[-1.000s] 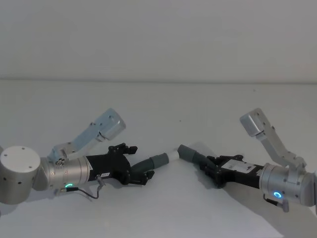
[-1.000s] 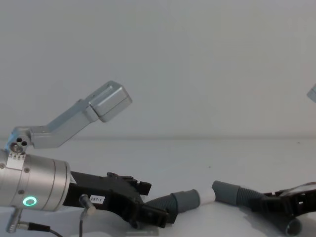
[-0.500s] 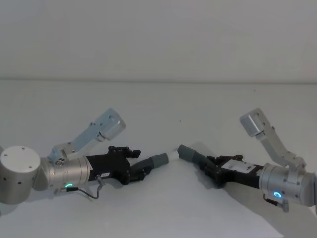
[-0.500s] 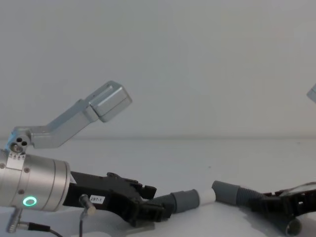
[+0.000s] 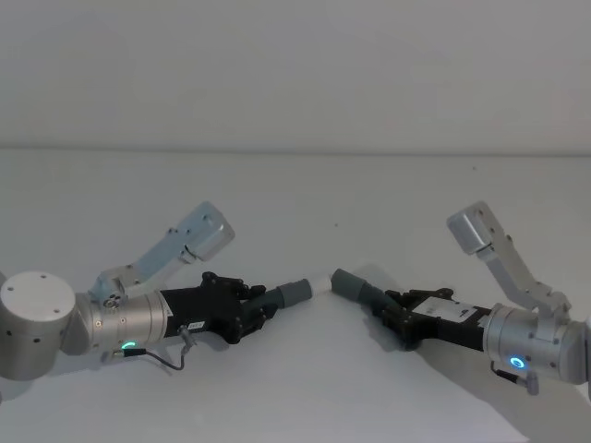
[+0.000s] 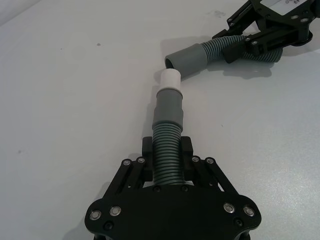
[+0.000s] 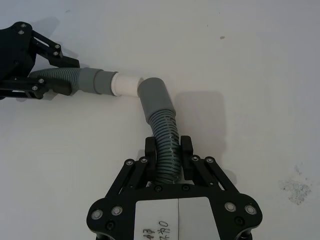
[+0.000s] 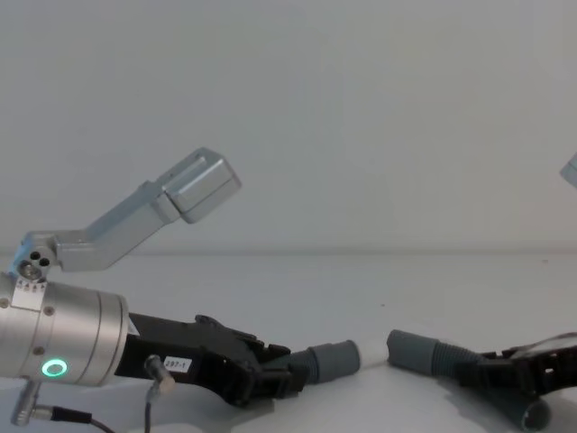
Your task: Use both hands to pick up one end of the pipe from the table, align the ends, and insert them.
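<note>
Pipe (image 5: pixel 294 293) sits mid-desk (image 5: pixel 295 397), in two pieces. Left hand (image 5: pixel 254 297) is clamped on one piece's ribs, right hand (image 5: pixel 386 309) on the other's. Aligning step: white spigot (image 6: pixel 170 80) is just beside socket cuff (image 6: pixel 186 56), axes crooked. Next, I reckon: straighten, then push in.

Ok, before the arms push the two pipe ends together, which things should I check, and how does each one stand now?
1. Left gripper holds the white-tipped hose: ok, jaws shut on its ribs.
2. Right gripper holds the socket hose: ok, jaws shut on its ribs.
3. White spigot in line with socket cuff: not ok, they meet at an angle.
4. Spigot tip close to the socket mouth: ok.
5. Ends raised off the table: white-tipped one no, socket one cannot tell.
</note>
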Robot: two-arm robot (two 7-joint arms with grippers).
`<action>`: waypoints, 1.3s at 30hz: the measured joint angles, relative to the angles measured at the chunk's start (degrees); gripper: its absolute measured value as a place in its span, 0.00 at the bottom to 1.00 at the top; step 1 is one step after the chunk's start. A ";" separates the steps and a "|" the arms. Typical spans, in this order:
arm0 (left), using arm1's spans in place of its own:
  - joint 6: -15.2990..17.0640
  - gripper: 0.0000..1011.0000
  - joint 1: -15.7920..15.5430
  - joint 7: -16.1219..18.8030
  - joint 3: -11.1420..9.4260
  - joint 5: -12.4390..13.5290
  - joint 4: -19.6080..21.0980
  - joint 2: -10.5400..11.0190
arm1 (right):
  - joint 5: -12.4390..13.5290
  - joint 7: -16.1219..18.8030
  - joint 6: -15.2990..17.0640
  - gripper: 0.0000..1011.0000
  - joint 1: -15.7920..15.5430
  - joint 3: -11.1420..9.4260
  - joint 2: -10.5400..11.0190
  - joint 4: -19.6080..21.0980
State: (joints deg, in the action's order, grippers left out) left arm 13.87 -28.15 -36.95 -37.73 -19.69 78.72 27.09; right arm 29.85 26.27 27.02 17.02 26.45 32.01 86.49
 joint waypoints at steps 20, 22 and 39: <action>-3.05 0.31 0.17 0.45 0.53 0.51 -0.02 0.11 | -1.44 -1.19 -1.00 0.28 -0.34 0.23 1.22 1.62; -3.85 0.31 0.20 0.50 0.74 0.63 -0.01 0.16 | -1.93 -1.55 -1.39 0.28 -0.51 0.23 1.52 2.09; -17.05 0.31 0.10 -1.20 3.40 1.90 0.68 1.24 | -8.45 -5.03 -8.13 0.28 -3.29 -1.03 6.14 9.04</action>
State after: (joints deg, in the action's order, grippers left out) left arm -3.18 -28.05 -38.15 -34.33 -17.80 79.40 28.33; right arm 21.40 21.24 18.89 13.73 25.42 38.16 95.52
